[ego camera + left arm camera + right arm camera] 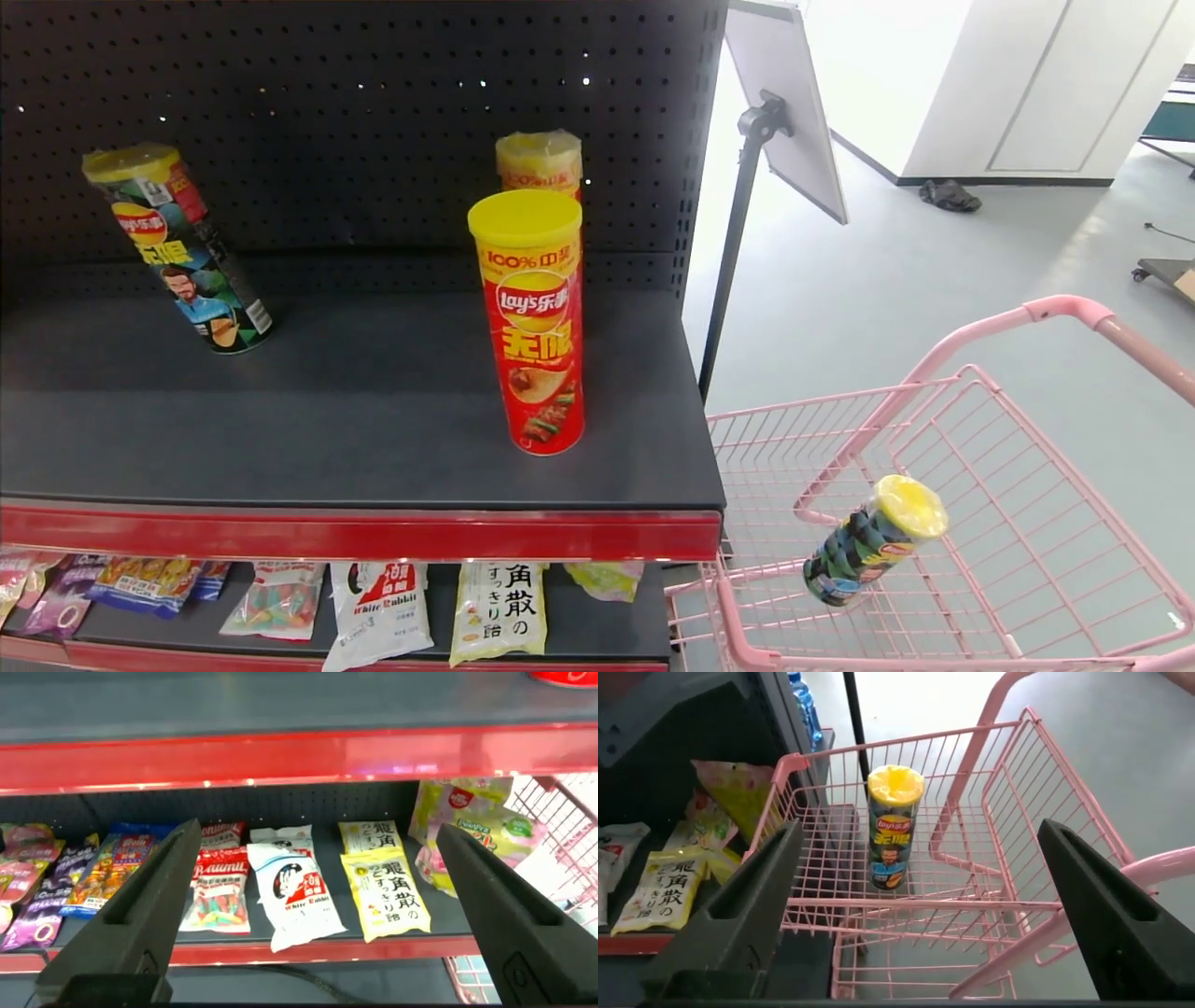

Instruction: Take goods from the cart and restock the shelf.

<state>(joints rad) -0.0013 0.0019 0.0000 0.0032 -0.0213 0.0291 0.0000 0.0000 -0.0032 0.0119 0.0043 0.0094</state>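
A dark chip can with a yellow lid (873, 541) stands in the pink cart (1064, 306) to the right of the shelf. In the right wrist view the same can (895, 826) is upright on the cart's wire floor near the cart's rim (789, 763). My right gripper (920, 826) is open, apart from the can and short of the cart. On the dark shelf board (373, 401) stand a red can (532, 327), a second red can (540, 161) behind it and a dark can (182, 252) at the left. My left gripper (318, 831) is open and empty, facing the lower shelf.
Snack bags (294, 891) lie in a row on the lower shelf under the red edge strip (373, 534). A sign board on a black pole (738, 233) stands between the shelf and the cart. The shelf board has free room between the cans.
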